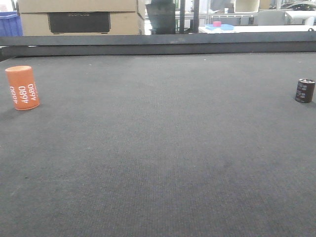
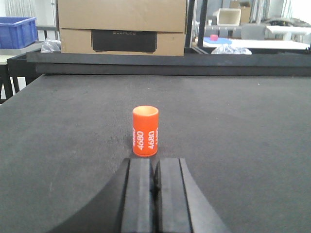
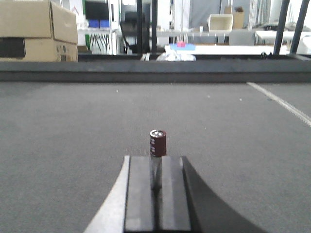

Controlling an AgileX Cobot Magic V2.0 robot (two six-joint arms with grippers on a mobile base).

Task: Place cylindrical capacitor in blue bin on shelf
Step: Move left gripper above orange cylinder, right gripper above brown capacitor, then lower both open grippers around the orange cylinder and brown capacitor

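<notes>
The dark cylindrical capacitor (image 1: 305, 91) stands upright at the right side of the grey bench (image 1: 158, 148), just ahead of the right fingers (image 3: 141, 189), which are pressed together, empty. The left fingers (image 2: 142, 194) are likewise closed together, facing an upright orange 4680 cylinder (image 1: 22, 88) at the left side.

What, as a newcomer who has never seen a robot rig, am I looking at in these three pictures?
This is a robot with two arms, and each picture comes from one of its cameras. The front-facing view looks across a dark table. An orange cylinder marked 4680 stands at the left and a small dark capacitor stands at the right, both upright.

The left wrist view comes from a camera on the left arm. The two dark bars at the bottom are the left gripper, closed, pointing at the orange cylinder.

The right wrist view shows the same for the right gripper, closed, with the capacitor just ahead of it. Neither gripper holds anything.
</notes>
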